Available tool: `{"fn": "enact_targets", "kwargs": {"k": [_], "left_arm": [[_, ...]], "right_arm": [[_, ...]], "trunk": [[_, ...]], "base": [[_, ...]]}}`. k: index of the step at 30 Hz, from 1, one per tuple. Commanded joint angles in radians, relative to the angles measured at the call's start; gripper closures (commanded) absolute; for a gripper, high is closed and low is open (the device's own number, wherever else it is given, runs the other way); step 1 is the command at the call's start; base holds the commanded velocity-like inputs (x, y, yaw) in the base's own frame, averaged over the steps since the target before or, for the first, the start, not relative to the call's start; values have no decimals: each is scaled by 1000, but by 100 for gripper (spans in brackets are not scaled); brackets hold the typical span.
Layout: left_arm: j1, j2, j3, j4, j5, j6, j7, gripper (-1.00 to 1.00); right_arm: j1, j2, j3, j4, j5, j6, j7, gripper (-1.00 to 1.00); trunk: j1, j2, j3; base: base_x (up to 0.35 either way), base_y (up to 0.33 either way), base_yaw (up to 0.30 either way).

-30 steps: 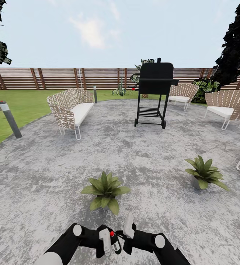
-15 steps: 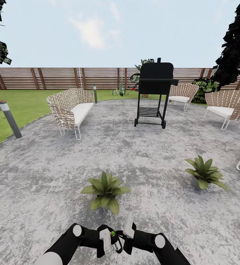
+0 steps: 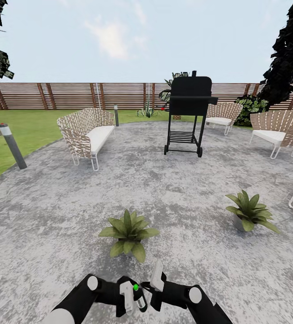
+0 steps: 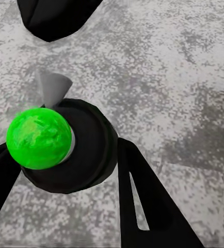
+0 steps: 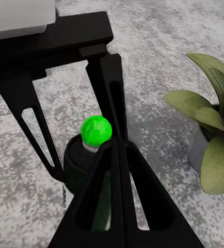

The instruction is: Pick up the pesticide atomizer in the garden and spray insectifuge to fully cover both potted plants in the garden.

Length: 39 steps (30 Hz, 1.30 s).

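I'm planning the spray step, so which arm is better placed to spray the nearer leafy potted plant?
Left. Its end effector grips the small dark atomizer bottle with the green top, just short of the nearer green-leaved potted plant. The right end effector is shut on nothing.

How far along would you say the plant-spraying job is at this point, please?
Done: the spray bottle is off the ground, gripped in the left hand, its top green. The right hand, closed, sits against it. In hand: the bottle is held just short of the nearer plant. Left: no white specks show on that plant or the other plant, so both seemingly need spraying.
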<state>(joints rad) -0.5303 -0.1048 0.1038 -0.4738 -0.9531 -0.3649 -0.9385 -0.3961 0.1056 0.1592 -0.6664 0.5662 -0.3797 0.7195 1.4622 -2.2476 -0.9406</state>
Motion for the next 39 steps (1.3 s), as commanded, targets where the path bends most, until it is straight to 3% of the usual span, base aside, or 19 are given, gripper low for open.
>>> {"fn": "enact_targets", "kwargs": {"k": [1, 3, 4, 6, 13, 14, 25, 28, 29, 30, 31, 32, 34, 35, 39], "left_arm": [[0, 6, 8, 2, -12, -2, -5, 100], [1, 24, 7, 4, -17, -1, -5, 100], [2, 88, 6, 6, -18, 0, -5, 100], [7, 129, 5, 6, -18, -2, -5, 100], [13, 213, 6, 13, -14, -5, -5, 100], [13, 222, 6, 14, -16, -5, -5, 100], [17, 289, 14, 15, -16, 6, 4, 100], [18, 294, 33, 16, -5, 11, 14, 100], [17, 293, 51, 16, 2, 13, 23, 100], [18, 285, 155, 20, 24, 22, 60, 100], [17, 284, 190, 27, 27, 30, 69, 100], [17, 283, 244, 42, 30, 55, 79, 100], [17, 282, 295, 54, 30, 98, 85, 100], [16, 282, 342, 61, 30, 173, 92, 100], [13, 281, 370, 58, 30, 301, 96, 100]], "right_arm": [[-1, 0, -1, -1, 9, -5, 0, 100], [0, 0, -1, 0, 9, -5, 0, 100], [-1, 0, -1, 1, 10, -5, 0, 100], [-1, 0, -1, 1, 10, -5, 0, 100], [-1, -1, -2, 0, 12, -5, 0, 100], [-1, -1, -2, 0, 12, -5, 0, -100], [-1, -13, -8, 3, 13, -4, -8, -100], [-1, -49, -11, 19, 13, -5, -33, -100], [0, -70, -11, 30, 13, -5, -56, -100], [0, -147, -13, 136, 6, -7, -198, -100], [0, -166, -14, 184, 5, -8, -257, -100], [0, -182, -14, 259, 3, -8, -360, -100], [0, -190, -13, 337, 2, -9, -472, -100], [0, -193, -13, 437, -1, -10, -617, -100], [0, -185, -13, 567, -26, -13, -815, -100]], "trunk": [[0, 0, -1], [0, 0, -1], [0, 0, -1], [0, 0, -1], [0, 0, -1], [0, 0, -1], [0, 0, -1], [0, 0, -1], [0, 0, -1], [0, 0, -1], [0, 0, -1], [0, 0, -1], [0, 0, -1], [0, 0, -1], [0, 0, -1]], "base": [[0, 0, 0], [0, 0, 0], [0, 0, 0], [0, 0, 0], [0, 0, 0], [0, 0, 0], [0, 0, 0], [0, 0, 0], [0, 0, 0], [0, 0, 0], [0, 0, 0], [0, 0, 0], [0, 0, 0], [0, 0, 0], [0, 0, 0]]}}
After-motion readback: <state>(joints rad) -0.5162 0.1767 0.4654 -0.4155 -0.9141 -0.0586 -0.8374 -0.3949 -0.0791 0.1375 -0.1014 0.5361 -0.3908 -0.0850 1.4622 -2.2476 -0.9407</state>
